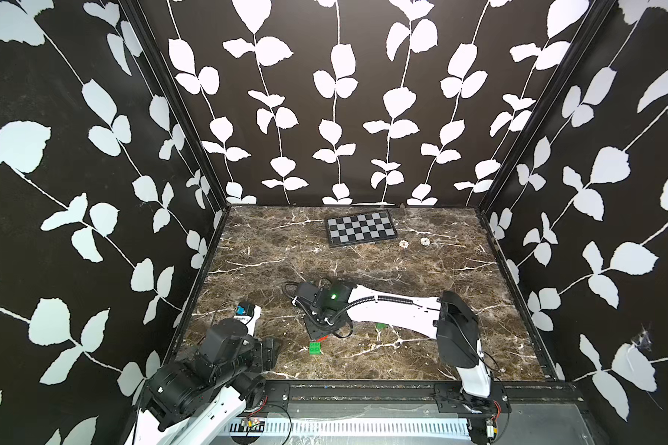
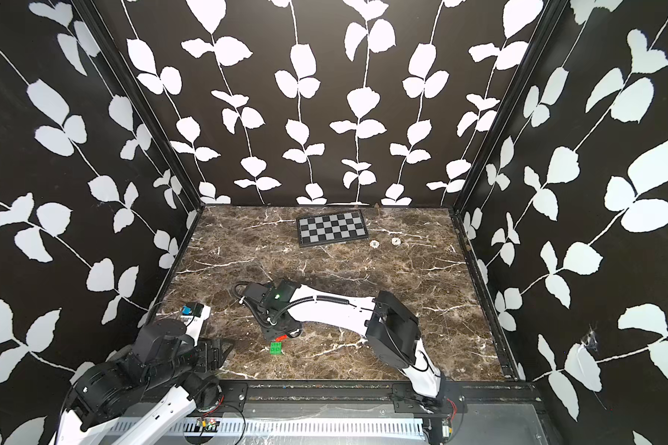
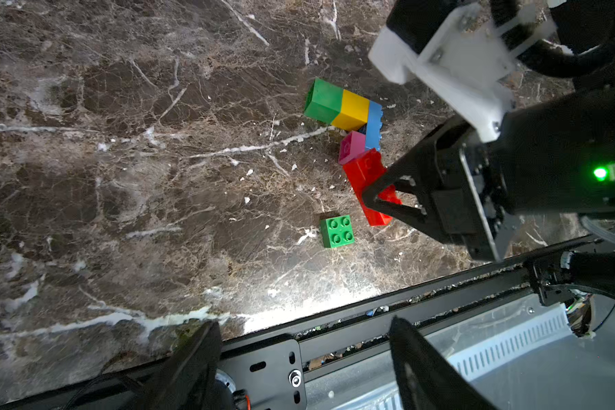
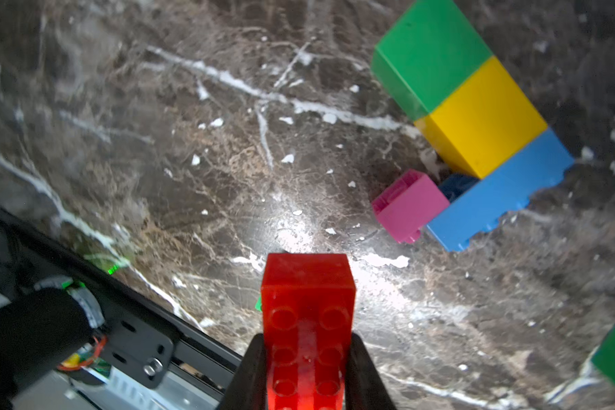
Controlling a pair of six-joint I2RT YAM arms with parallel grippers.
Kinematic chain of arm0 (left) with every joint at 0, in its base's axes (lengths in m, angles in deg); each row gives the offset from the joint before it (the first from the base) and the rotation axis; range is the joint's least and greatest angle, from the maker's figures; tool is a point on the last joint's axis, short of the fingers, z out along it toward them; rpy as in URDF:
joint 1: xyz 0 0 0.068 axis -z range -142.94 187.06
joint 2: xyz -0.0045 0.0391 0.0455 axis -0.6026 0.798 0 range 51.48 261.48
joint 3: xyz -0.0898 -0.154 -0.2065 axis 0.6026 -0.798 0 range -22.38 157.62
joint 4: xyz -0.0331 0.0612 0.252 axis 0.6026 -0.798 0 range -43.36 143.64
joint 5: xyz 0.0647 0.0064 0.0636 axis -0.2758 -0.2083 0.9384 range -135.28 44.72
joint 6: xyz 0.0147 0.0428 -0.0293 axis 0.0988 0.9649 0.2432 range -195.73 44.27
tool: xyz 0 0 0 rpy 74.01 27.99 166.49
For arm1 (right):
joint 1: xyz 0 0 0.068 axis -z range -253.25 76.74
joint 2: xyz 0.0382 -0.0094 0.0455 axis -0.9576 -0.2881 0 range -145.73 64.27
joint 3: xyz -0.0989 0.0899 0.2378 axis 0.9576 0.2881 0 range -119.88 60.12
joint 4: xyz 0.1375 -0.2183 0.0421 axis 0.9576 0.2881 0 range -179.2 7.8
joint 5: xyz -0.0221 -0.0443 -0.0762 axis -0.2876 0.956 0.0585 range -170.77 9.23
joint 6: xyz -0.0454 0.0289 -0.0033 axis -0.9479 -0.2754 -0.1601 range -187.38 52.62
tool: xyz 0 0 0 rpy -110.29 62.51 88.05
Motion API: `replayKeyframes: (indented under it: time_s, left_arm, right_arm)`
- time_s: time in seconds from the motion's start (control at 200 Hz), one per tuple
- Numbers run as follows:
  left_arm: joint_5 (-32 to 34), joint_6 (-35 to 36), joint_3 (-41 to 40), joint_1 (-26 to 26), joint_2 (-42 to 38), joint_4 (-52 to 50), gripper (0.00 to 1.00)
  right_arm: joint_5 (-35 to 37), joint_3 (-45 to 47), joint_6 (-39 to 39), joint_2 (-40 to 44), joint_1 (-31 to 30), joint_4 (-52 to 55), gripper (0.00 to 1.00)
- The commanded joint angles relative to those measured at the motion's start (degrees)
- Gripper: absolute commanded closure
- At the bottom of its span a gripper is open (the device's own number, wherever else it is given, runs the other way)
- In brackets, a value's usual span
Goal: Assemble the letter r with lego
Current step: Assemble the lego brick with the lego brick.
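Status: roughly half built, my read.

- Right tool (image 4: 306, 372) is clamped on the long red brick (image 4: 308, 294). The jaws grip its long sides and most of the brick sticks out ahead of the tips.
- Partial build lies on its side on the bench (image 3: 121, 177), just ahead of that tool. Green brick (image 3: 324, 99) is on the yellow brick (image 3: 354, 108), and the yellow is on the long blue brick (image 3: 374, 124). Pink brick (image 3: 352, 145) sits on the blue beside the yellow, with a gap between them.
- The right wrist view shows the red short of the pink and not mated.
- Loose green brick (image 3: 337, 231), studs up, sits just beside the right tool, toward the bench's front rail.
- A third green brick (image 1: 381, 326) sits off behind the tool, beside the forearm. No fourth is in view.
- Left tool (image 3: 309, 355) has its jaws spread and empty. It is parked over the front rail, well apart from the bricks.

Left: seat the red, then add the spare greens.
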Motion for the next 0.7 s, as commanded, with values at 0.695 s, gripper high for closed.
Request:
replayKeyframes:
  time_s: [0.695]
  left_arm:
    - [-1.08, 0.93, -0.96, 0.19, -1.95, 0.84, 0.22]
  right_arm:
    - [1.96, 0.76, 17.59, -4.57, -0.94, -3.94, 1.00]
